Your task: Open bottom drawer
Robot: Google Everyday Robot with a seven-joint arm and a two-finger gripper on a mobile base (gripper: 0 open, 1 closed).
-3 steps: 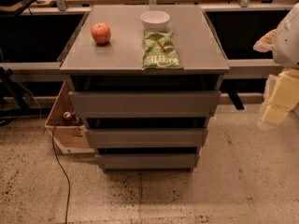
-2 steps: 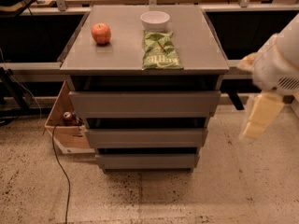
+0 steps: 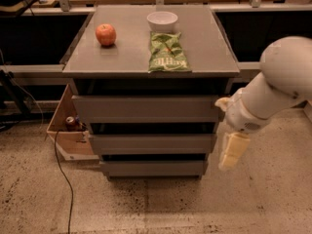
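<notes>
Pincer [image 3: 233, 151] at lower right, grip impossible to tell, with bottom drawer [image 3: 153, 168] just leftward and slightly lower, long axis horizontal.

**Warm light from above, black recesses below**

Soft, warm light falls from overhead onto the grey counter [image 3: 131, 57], leaving a dull sheen across its top. The apple [image 3: 106, 34] casts a small shadow. The gaps above the drawers sink to near black. The end effector [image 3: 233, 151], right of the bottom drawer [image 3: 153, 168], catches the light and looks pale cream.
</notes>
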